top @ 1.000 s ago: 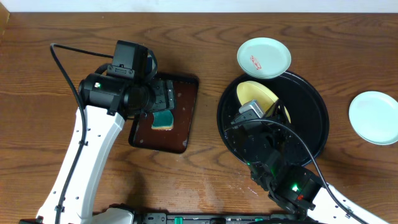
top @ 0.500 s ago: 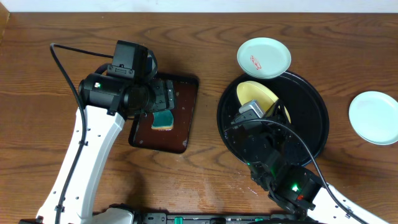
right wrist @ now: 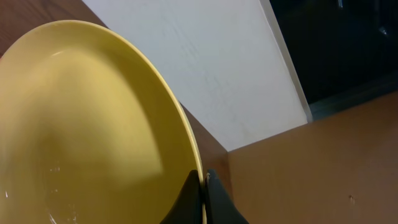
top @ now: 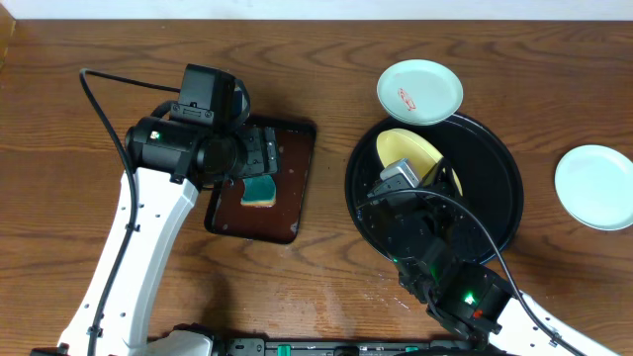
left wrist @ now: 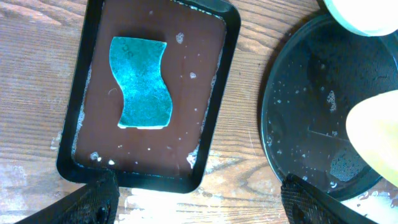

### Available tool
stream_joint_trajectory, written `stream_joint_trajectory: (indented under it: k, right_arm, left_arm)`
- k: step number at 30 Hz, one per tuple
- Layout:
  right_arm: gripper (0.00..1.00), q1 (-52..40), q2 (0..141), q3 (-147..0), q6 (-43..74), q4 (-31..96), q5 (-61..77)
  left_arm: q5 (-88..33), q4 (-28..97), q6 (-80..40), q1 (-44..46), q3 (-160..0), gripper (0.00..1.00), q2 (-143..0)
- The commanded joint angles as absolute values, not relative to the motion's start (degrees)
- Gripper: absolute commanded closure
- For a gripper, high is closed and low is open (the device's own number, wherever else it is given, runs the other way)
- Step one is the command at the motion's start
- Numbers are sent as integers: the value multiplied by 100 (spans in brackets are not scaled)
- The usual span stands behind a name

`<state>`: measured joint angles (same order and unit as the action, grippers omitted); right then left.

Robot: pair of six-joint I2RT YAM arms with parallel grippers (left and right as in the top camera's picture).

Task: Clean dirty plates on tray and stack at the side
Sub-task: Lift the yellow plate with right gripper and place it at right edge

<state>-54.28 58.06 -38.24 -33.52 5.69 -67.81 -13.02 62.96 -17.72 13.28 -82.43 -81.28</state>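
Note:
My right gripper (right wrist: 204, 186) is shut on the rim of the pale yellow plate (right wrist: 81, 124) and holds it tilted above the black tray (top: 495, 213). The yellow plate (top: 407, 151) shows at the tray's back left in the overhead view. One mint-white plate (top: 419, 91) with a red smear lies on the table just behind the tray's rim. The other mint-white plate (top: 596, 186) lies on the table at the far right. My left gripper (left wrist: 199, 199) is open and empty, hovering over the brown tray.
A dark brown rectangular tray (top: 297, 188) stands left of the black tray, with a teal sponge (left wrist: 142, 82) and soap flecks in it. The black tray (left wrist: 305, 93) is wet. The table's back edge meets a white wall.

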Motion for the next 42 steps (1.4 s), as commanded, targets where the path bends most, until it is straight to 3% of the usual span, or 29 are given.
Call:
stream_joint_trajectory:
  k: [1, 4, 8, 11, 15, 20, 27, 34, 35, 36, 37, 40, 42]
  right_arm:
    - [99, -5422, 5802, -3837, -3061, 558, -6921]
    - [99, -5247, 5815, -3835, -2591, 598, -6921]
    - [99, -4613, 5815, -3835, -1017, 897, -6683]
    - [99, -3723, 5815, -3835, -200, 1367, -5140]
    - [99, -1894, 5808, -3835, 727, 1653, -2650]
    - [99, 666, 5817, -3835, 1955, 1645, -528]
    - [99, 3583, 6370, -3835, 2888, 1463, -244]
    - [99, 4768, 7769, -3835, 2888, 683, -425]
    - [92, 4821, 7933, -3837, 2886, 550, -399]
    - [69, 4849, 8103, -3837, 2814, 399, -252]
    - [52, 4849, 8256, -3852, 2517, 274, 121]
    - [62, 4764, 8377, -3988, 2202, 255, 1157]
    - [61, 4580, 8318, -4123, 2200, 226, 1767]
  left_arm:
    - [-1304, 6311, -1717, 1319, -8311, 16, -8123]
    - [-1304, 6311, -1717, 1319, -8311, 16, -8123]
    - [-1304, 6311, -1717, 1319, -8311, 16, -8123]
    - [-1304, 6311, -1717, 1319, -8311, 16, -8123]
    - [-1304, 6311, -1717, 1319, -8311, 16, -8123]
    - [-1304, 6311, -1717, 1319, -8311, 16, -8123]
    - [-1304, 6311, -1717, 1319, -8311, 16, -8123]
    - [-1304, 6311, -1717, 1319, -8311, 16, -8123]
    - [-1304, 6311, -1717, 1319, -8311, 16, -8123]
    - [-1304, 6311, -1717, 1319, -8311, 16, -8123]
    - [-1304, 6311, -1717, 1319, -8311, 16, -8123]
    - [-1304, 6311, -1717, 1319, -8311, 16, -8123]
    - [-1304, 6311, -1717, 1319, -8311, 16, -8123]
